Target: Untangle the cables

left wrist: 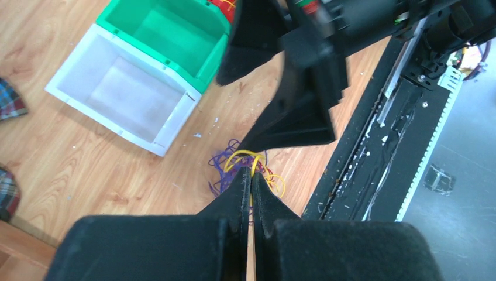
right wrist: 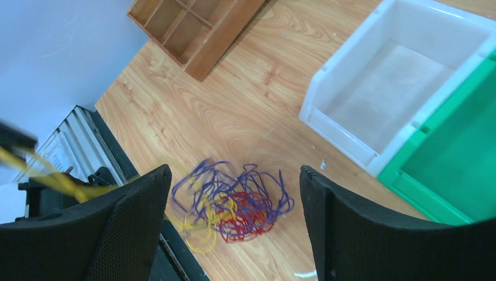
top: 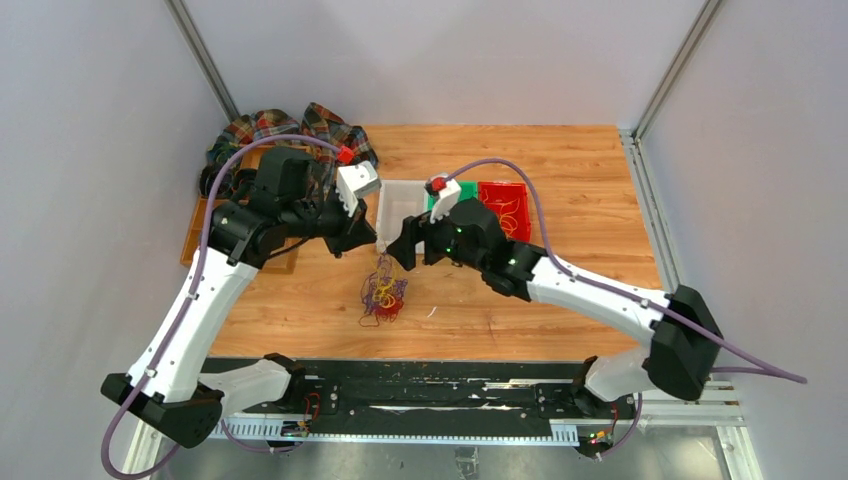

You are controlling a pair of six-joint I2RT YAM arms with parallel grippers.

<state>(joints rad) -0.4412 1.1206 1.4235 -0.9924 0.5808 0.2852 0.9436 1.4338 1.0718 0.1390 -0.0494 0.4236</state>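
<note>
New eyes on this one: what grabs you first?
A bright tangle of cables, purple, yellow and red, lies on the wooden table between the two arms. The left gripper is shut just above it, apparently pinching a yellow cable that runs up from the pile, while the right gripper hangs over it, jaws wide. A white bin and a red bin stand behind.

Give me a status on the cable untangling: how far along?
Early. Done: a few yellow loops seem to lie in the red bin; white bin and green bin look empty. In hand: left hand is shut on a yellow cable rising from the tangle; right hand hangs open above it. Left: purple, red and yellow strands sit knotted in one pile.
</note>
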